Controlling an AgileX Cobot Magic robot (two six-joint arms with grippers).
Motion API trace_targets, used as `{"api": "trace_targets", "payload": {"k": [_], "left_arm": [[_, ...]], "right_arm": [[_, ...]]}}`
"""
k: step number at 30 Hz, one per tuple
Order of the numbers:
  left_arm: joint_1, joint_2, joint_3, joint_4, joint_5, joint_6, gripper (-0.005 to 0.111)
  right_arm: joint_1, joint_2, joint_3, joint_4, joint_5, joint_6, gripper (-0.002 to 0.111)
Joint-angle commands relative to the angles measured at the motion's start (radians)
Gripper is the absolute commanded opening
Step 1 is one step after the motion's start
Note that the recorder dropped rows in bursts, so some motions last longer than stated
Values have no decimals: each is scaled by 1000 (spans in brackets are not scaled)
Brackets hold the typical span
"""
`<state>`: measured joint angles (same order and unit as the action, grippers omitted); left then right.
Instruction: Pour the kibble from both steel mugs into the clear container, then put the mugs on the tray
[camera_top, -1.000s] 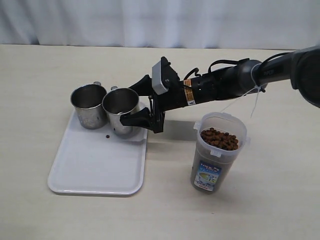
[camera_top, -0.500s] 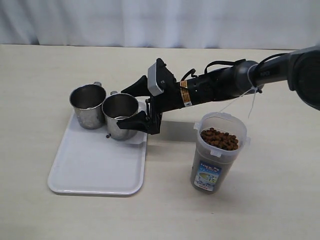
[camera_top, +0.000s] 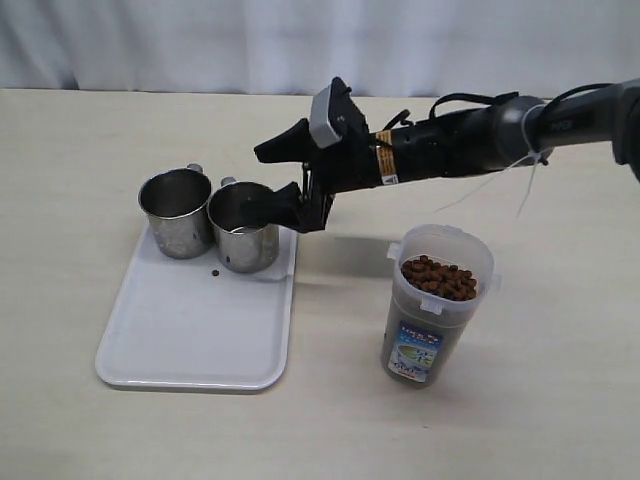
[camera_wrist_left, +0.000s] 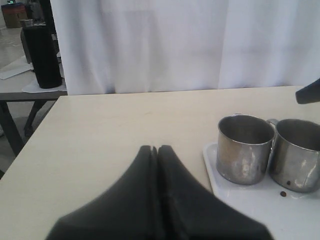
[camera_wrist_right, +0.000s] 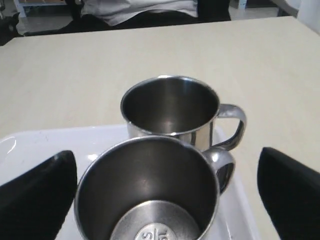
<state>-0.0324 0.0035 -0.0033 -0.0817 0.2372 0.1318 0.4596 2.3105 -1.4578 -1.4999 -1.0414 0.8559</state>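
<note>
Stainless steel, shiny and cylindrical, is seen in both steel mugs, each with one loop handle. The near mug (camera_top: 245, 228) stands just below the right gripper (camera_top: 258, 182), and the far mug (camera_top: 176, 212) stands close beside it, on the side away from the gripper. Both are set upright and empty on the tray (camera_top: 190, 330), a flat white plastic rectangle with rounded corners and a low rim. A single dark pellet (camera_top: 216, 274) lies on it just beside the near mug. The clear container (camera_top: 437, 305), tall and translucent with a blue-and-white label, is placed in front and to the right of the gripper, beside the forearm, and the brown, round kibble (camera_top: 440, 278) is heaped inside it. The right arm is stretched low and nearly level over the pale table (camera_top: 100, 150). Its black fingers (camera_wrist_right: 40, 185) are spread wide to either side of the near mug, and nothing is held. The left gripper (camera_wrist_left: 154, 152) is kept short of the tray, its fingers pressed together on nothing. Compared with a second ago, the right gripper has been lifted and drawn back from the near mug, which it then enclosed, and its jaws are set wider.
</note>
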Motion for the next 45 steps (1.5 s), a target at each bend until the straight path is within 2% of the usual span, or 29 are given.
{"api": "trace_targets", "payload": {"k": [1, 9, 12, 15, 18, 21, 22, 23, 27, 30, 35, 37, 38, 39, 42, 45], "left_arm": [[3, -3, 3, 2, -11, -3, 0], [3, -3, 3, 2, -11, -1, 0], [3, -3, 3, 2, -11, -1, 0], [3, -3, 3, 2, -11, -1, 0], [3, -3, 3, 2, -11, -1, 0], [3, -3, 3, 2, -11, -1, 0], [3, -3, 3, 2, -11, -1, 0], [3, -3, 3, 2, -11, -1, 0], [3, -3, 3, 2, -11, -1, 0], [3, -3, 3, 2, -11, -1, 0], [3, -3, 3, 2, -3, -2, 0], [3, -3, 3, 2, -3, -2, 0], [3, -3, 3, 2, -3, -2, 0], [3, -3, 3, 2, -3, -2, 0], [3, -3, 3, 2, -3, -2, 0], [3, -3, 3, 2, -3, -2, 0]], "right_arm": [[-30, -67, -7, -15, -11, 86, 78], [-94, -152, -7, -37, -21, 228, 77], [-128, -181, -7, -37, -23, 321, 73], [-177, -215, -7, -37, -23, 429, 60], [-236, -252, -7, -62, -23, 562, 40], [-296, -295, -5, -126, -59, 600, 10], [-318, -317, 7, -138, -88, 595, 5], [-332, -334, 20, -135, -107, 589, 5], [-374, -447, 136, -63, -107, 485, 5], [-381, -587, 288, 54, 72, 382, 5], [-375, -857, 601, 433, 348, 81, 5], [-375, -970, 740, 666, 405, -95, 5], [-375, -1068, 857, 867, 439, -281, 5], [-375, -1121, 916, 955, 451, -350, 5], [-375, -1269, 1062, 1109, 503, -460, 5], [-375, -1393, 1192, 1126, 552, -477, 5]]}}
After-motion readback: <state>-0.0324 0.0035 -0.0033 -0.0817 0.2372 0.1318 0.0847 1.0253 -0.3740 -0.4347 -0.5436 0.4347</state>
